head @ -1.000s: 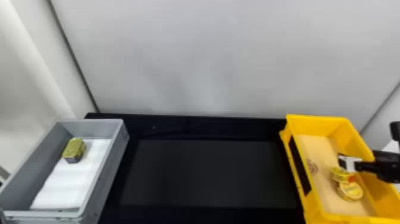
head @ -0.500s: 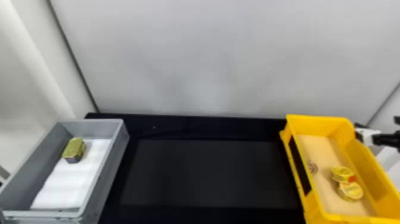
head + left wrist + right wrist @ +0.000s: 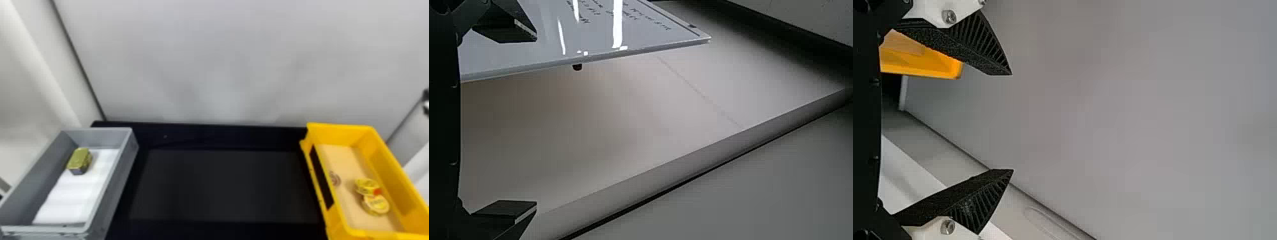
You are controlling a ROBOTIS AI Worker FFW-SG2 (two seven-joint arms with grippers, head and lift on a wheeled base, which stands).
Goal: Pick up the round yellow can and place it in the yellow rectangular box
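Away from the yellow box has gone the right gripper (image 3: 425,102): it was over the cans in the earliest head view, then at the box's right edge, and now it is beyond that edge, at the right side of the head view. Its two fingers (image 3: 960,42) stand wide apart with nothing between them.

Just inward from it, the yellow box (image 3: 319,175) stands at the right end of the black table (image 3: 223,137). Two round yellow cans lie on its floor, towards the near edge: the farther can (image 3: 366,184), with a red patch, and the nearer can (image 3: 376,205), which overlaps it in the head view. Which of them is the task's can, I cannot tell.

Across the table, at its left end, is the grey box (image 3: 123,166). A gold-topped tin (image 3: 79,159) sits by the far left corner of the white lining (image 3: 68,198) inside.

The left gripper (image 3: 535,120) has its fingers well apart and empty, near a whiteboard (image 3: 579,35).
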